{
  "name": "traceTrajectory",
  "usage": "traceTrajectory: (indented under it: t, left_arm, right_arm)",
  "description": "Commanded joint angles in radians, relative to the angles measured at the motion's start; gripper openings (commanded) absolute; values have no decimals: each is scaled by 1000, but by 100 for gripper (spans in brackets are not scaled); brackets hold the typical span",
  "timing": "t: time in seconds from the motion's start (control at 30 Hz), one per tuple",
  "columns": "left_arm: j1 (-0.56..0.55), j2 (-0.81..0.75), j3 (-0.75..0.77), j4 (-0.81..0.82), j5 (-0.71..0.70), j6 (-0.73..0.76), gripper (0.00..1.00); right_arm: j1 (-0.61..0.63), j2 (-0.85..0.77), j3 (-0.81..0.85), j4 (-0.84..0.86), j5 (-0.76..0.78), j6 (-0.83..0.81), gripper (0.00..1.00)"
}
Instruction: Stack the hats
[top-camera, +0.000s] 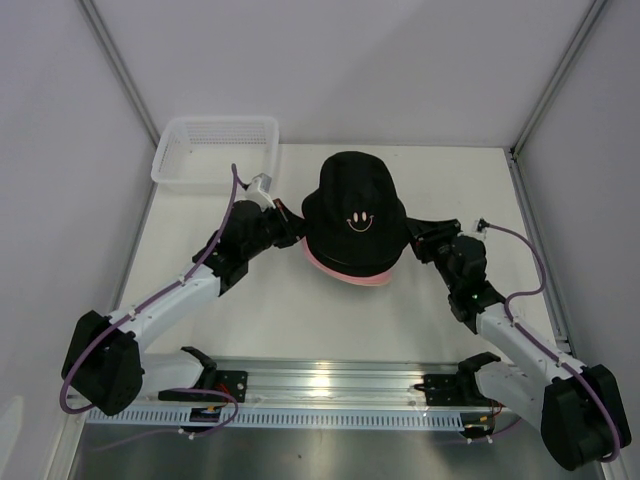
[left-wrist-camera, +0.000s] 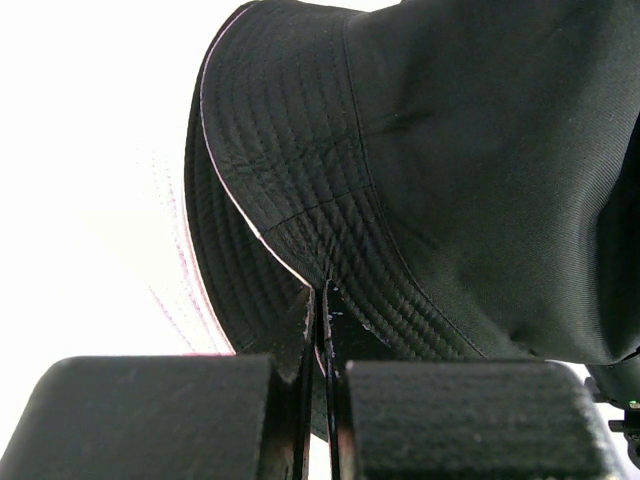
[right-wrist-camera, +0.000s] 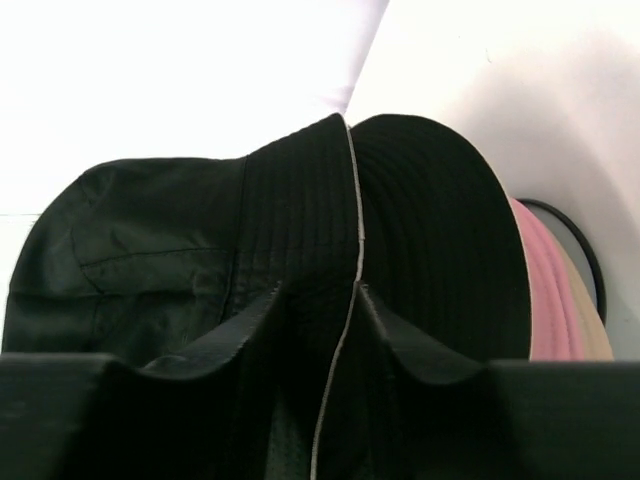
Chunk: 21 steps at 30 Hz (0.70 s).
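A black hat (top-camera: 352, 205) with a small light smiley mark sits on top of a stack, and a pink hat (top-camera: 350, 272) peeks out below it. My left gripper (top-camera: 297, 222) is at the stack's left side, shut on the black hat's brim (left-wrist-camera: 300, 190); the fabric is pinched between the fingertips. A second black brim (left-wrist-camera: 215, 260) lies just beneath. My right gripper (top-camera: 408, 240) is at the stack's right side. Its jaws stand apart, open around the black hat's light-edged brim (right-wrist-camera: 300, 200). Pink (right-wrist-camera: 545, 290) and cream (right-wrist-camera: 592, 335) brims show lower right in the right wrist view.
A white mesh basket (top-camera: 215, 150) stands at the back left of the table. A black wire loop (right-wrist-camera: 585, 240) curves behind the stack's brims. White walls close in on both sides and at the back.
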Motion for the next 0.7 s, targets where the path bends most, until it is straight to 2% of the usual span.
traceTrajectory:
  t: [0.0,0.23,0.33,0.5,0.67]
  left_arm:
    - [-13,-17,33,22,7,32,1]
    - [-13,-15,38,7,-3,45,1]
    - [-13,-14,38,-2,-18,60,1]
    - [-13,8,45,-25,-35,66,1]
    - [-13,26,85,-114,-68,82,1]
  right_arm:
    - [3,-4,6,61,49,-5,35]
    - [-9,13,12,109,48,-12,20]
    - [-22,20,14,115,39,-35,0]
    - [-32,10,3,69,63,-84,0]
    - [-34,-49,-40,-6,131,-135,0]
